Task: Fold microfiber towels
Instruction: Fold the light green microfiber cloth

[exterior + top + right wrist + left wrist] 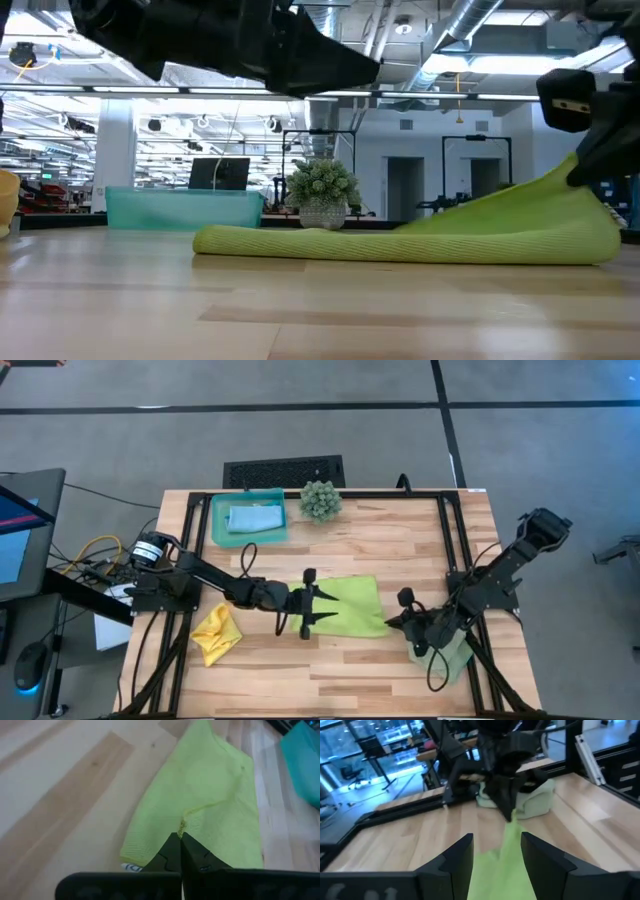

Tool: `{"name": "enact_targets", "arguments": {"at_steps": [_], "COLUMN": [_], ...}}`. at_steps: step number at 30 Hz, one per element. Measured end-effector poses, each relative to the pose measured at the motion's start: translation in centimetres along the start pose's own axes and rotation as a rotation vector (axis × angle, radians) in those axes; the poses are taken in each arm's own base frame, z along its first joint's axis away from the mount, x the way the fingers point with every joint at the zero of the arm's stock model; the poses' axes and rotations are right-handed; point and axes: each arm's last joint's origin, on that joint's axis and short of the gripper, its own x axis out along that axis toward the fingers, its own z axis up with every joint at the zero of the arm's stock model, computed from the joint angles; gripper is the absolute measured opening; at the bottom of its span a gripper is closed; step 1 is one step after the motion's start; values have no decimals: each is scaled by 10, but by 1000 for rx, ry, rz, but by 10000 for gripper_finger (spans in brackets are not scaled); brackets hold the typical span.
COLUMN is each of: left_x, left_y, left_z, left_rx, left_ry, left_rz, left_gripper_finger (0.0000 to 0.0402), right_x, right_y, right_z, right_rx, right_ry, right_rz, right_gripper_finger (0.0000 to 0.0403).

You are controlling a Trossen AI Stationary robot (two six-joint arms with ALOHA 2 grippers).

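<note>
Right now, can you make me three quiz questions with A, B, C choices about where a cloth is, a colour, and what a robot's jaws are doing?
1. Where is the blue towel?
A. in the teal tray
B. under the plant
C. on the floor

2. What colour is the crumpled towel near the left arm?
A. red
B. yellow
C. white

3. What is the right gripper doing?
A. hanging open, far from any cloth
B. holding the plant
C. pinching the lime towel

Answers:
1. A: the high view shows it lying inside the tray.
2. B: it is yellow in the high view.
3. C: the right wrist view shows the jaws shut on the towel's edge, which the low view shows lifted.
</note>
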Motion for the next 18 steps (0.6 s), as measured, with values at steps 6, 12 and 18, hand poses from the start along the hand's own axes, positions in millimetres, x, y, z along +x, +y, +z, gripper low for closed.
{"name": "enact_targets", "arguments": {"at_steps": [6, 12, 18], "left_x": [1, 0, -4], "left_y": [12, 34, 34], "left_z": [-17, -38, -48], "left_rx": [-141, -321, -328], "left_ry": [166, 320, 397], "left_rz": [103, 179, 151], "left_gripper_finger": [157, 157, 157], "right_x": [2, 2, 2], "right_y": [-4, -4, -4], "right_z": [-1, -1, -1], "right_rx": [17, 17, 17], "right_ry": [11, 10, 10], "right_rz": [-15, -15, -15], "right_gripper_finger": [16, 10, 16]}}
